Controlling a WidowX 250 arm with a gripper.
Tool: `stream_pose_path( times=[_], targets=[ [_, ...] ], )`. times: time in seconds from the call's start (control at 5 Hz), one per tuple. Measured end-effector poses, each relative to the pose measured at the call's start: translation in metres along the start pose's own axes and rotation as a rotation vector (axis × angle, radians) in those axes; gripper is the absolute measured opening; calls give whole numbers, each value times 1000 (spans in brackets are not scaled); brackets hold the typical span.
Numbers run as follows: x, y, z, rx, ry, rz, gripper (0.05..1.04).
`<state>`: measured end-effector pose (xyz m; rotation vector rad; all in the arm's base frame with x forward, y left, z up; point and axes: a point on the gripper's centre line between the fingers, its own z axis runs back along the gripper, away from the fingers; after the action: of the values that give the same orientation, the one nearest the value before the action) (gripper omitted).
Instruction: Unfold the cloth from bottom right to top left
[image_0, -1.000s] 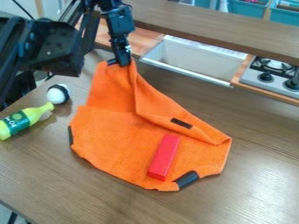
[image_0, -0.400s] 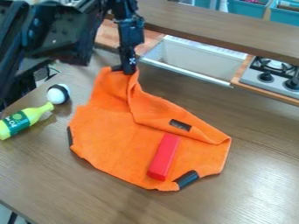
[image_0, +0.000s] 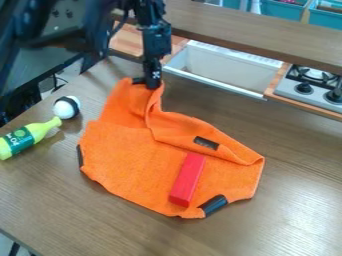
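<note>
Moved rightward: black two-finger gripper, clamped on the orange fabric cloth. Below it, most was spread; a fold, lower right of it, was left unopened.

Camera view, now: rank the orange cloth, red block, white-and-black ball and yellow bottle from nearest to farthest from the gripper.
From the gripper:
1. Orange cloth: its upper end is held there.
2. White-and-black ball: left of the cloth in view.
3. Red block: on the cloth.
4. Yellow bottle: at the view's left edge.
</note>
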<state>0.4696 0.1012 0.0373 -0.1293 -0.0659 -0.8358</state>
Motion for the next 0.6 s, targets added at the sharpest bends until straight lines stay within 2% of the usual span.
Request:
stream_pose_path(
  times=[0.2, 0.4, 0.6],
  targets=[
    [5, -5, 7, 7, -51, -45, 502],
    [1, -9, -8, -7, -36, -51, 803],
    [5, -12, 19, 48, -76, -75, 997]
  ],
)
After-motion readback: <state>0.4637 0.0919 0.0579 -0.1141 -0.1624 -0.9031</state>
